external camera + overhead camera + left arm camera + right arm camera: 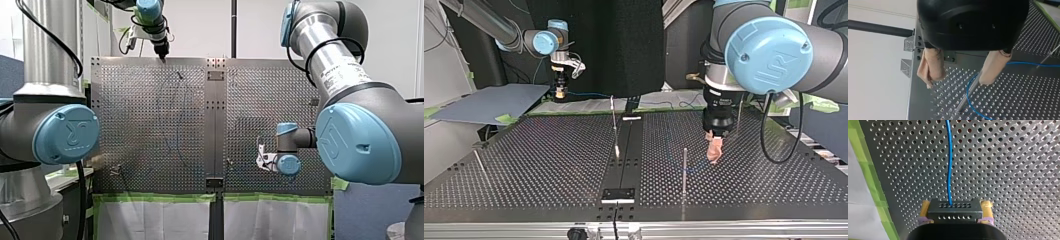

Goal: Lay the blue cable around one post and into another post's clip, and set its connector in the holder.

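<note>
My right gripper (956,205) was clamped tight on the black connector (954,213), the blue cable (949,170) ran straight out ahead over the perforated table (1010,170), and out over the middle of the table my left gripper (958,81) hung wide open, holding nothing, the cable bending past a post (970,90) beside one finger.

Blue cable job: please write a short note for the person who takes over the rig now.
Left claw: open, beside a post, which the blue cable bends past.
Right claw: shut on the connector, over the perforated table.
Not yet done: cable round one post, it seems.
Left: clipping the cable, seating the connector.
</note>
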